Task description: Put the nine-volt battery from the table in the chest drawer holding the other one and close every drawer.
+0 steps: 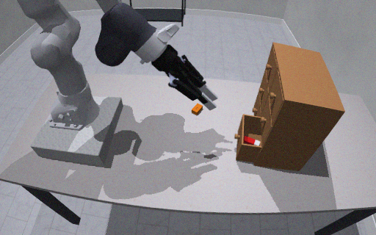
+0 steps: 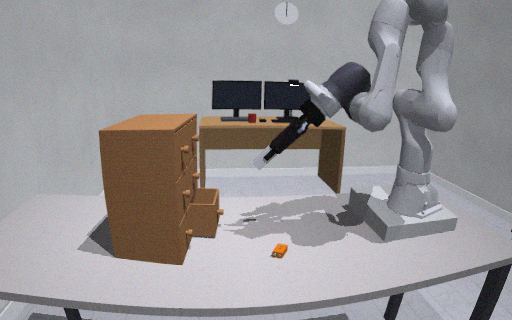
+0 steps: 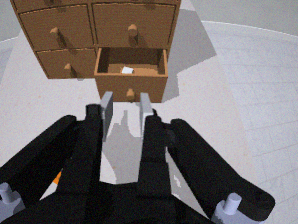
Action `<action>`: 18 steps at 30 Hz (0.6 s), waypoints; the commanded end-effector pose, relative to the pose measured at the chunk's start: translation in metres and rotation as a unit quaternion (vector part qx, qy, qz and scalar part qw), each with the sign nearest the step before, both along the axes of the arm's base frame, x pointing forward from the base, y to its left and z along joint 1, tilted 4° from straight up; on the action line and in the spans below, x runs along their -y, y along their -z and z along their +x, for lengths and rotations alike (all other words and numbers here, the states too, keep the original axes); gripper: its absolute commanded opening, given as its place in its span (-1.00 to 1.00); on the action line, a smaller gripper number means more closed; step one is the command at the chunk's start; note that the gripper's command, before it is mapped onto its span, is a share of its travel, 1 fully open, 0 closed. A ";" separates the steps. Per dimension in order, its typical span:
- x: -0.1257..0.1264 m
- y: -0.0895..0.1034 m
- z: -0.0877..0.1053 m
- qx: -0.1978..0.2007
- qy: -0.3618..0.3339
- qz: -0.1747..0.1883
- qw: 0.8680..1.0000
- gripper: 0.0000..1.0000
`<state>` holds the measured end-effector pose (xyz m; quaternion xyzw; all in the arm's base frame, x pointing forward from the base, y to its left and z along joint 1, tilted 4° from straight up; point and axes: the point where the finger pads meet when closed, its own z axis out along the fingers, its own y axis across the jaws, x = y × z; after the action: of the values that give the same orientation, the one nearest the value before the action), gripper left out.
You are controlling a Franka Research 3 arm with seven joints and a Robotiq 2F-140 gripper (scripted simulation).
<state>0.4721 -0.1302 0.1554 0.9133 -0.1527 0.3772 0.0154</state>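
The orange nine-volt battery lies on the table, mostly hidden by the gripper in the wrist view. The wooden chest stands upright. Its bottom drawer, the right one in the wrist view, is pulled partly out and looks level. A red and white thing lies inside; its white end shows in the wrist view. No second battery is visible. My gripper is partly open and empty, above the table in front of the open drawer.
The other drawers look pushed in, with round knobs sticking out from the chest's front. The arm's grey base block stands on the table opposite the chest. A desk with two monitors is in the background.
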 end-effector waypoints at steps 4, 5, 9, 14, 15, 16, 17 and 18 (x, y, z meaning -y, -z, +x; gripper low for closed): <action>0.001 0.001 -0.002 -0.006 -0.006 -0.010 1.000 -0.60; 0.001 0.001 -0.002 -0.006 -0.006 -0.010 1.000 -0.60; 0.001 0.001 -0.003 -0.009 -0.006 -0.009 1.000 -0.60; 0.000 -0.002 -0.006 -0.021 -0.006 -0.005 1.000 -0.60; 0.000 -0.003 -0.006 -0.025 -0.007 -0.004 1.000 -0.60; 0.000 -0.005 -0.008 -0.028 -0.007 -0.003 1.000 -0.60; -0.001 -0.006 -0.009 -0.032 -0.008 -0.002 0.999 -0.60; -0.001 -0.007 -0.010 -0.037 -0.008 0.000 0.999 -0.60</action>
<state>0.4698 -0.1310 0.1669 0.9176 -0.1500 0.3678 0.0165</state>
